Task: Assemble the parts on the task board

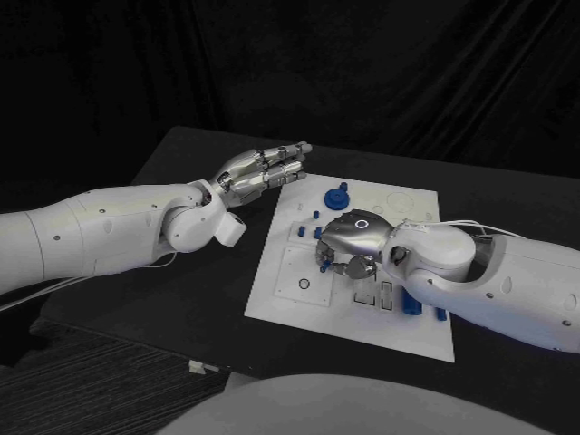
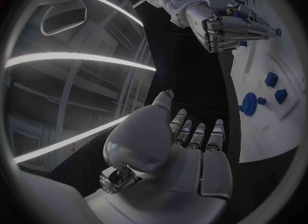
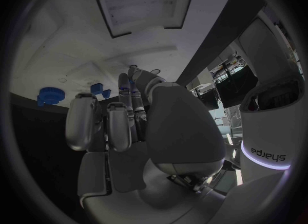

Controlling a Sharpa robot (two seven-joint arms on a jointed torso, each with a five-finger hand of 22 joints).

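My right hand (image 1: 349, 246) sits low on the task board (image 1: 290, 294), fingers curled; whether it holds a part I cannot tell. My left hand (image 1: 257, 170) hovers empty, fingers loosely extended, just off the board's far corner. A round blue part (image 1: 334, 195) lies loose beyond my right hand, more blue parts (image 1: 411, 305) near its wrist: judged early-to-middle, most assembly remaining.

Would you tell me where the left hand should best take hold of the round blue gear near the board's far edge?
Probably from above, by its toothed rim. The gear lies flat on the board, so its toothed rim can be spanned from above, while the post stands off at its edge. The left hand hovers just beside that far corner, holding nothing, so a short reach would do.
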